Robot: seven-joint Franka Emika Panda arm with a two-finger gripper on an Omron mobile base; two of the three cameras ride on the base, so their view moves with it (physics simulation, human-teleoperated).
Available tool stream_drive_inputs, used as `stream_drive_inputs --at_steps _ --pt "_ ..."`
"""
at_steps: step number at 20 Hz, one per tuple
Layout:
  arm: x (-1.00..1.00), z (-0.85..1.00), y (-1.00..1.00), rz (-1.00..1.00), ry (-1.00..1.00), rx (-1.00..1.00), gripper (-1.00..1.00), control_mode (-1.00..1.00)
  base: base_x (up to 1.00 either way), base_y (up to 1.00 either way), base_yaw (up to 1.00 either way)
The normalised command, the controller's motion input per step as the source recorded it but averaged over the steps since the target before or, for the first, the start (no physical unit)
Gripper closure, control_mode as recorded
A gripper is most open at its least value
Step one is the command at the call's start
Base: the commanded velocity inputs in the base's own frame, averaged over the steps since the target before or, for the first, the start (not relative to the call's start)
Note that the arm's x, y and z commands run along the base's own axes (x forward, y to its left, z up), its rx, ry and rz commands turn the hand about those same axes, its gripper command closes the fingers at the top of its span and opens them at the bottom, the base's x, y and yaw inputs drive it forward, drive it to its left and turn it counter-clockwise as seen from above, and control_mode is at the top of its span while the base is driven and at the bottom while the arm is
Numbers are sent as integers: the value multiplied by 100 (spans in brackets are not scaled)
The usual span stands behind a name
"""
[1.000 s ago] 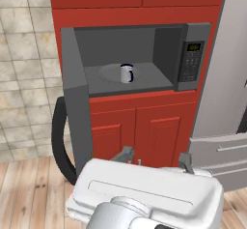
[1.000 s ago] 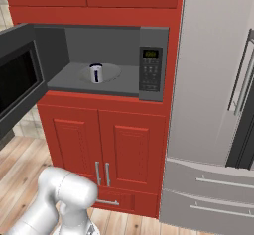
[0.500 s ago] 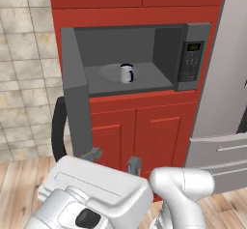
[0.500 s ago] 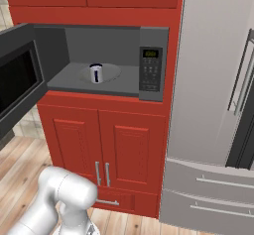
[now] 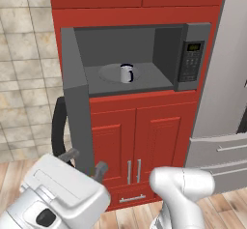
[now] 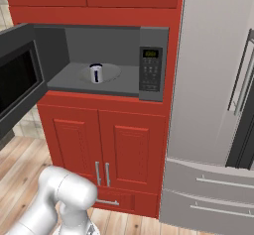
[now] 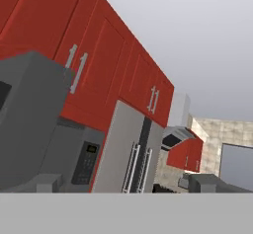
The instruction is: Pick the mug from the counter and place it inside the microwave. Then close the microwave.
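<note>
End effector [image 5: 86, 161]: fingers spread wide, nothing between them. You have it low in the left base view, just beside the lower edge of the open door [image 5: 77, 107], pointing up and past the door edge.

Mug [image 5: 126, 73]: upright on the turntable [image 5: 112, 72], well inside the microwave [image 6: 111, 63]. Handle side cannot be told. Judged: placing is done; closing the door remains.

Risks from here, as judgement:
- A finger [image 5: 100, 169] sits so near the door's bottom corner that a careless sweep may catch it under the edge and jam rather than push. Get onto the broad outer face first.
- The door swings out to the left and the black handle [image 5: 58, 126] curves off its outer side. Pushing on the handle may make the end effector slip off the curve.
- A hard push may slam the door and shake the cavity; the mug is light-looking and could tip or slide.
- The elbow [image 5: 181, 189] rides close to the red cabinet doors [image 5: 137, 136]; a wide swing could strike them.
- The fridge [image 6: 213, 105] stands just beside the microwave on the right; keep the arm clear.
</note>
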Motion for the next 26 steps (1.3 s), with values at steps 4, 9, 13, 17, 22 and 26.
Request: stream_drive_inputs --at_steps 4,9,13,17,22,26 --pt "3 -3 38 -5 0 -4 -100 -100 0 0 0" --pt "2 -4 20 -2 0 -5 -100 -100 0 0 0" --pt "8 -3 5 0 0 -3 -100 -100 0 0 0" --pt "9 -26 0 0 6 0 -100 -100 0 0 0" --pt "26 -27 0 0 10 0 -100 -100 0 0 0" --pt "21 -15 0 0 16 0 -100 -100 0 0 0"
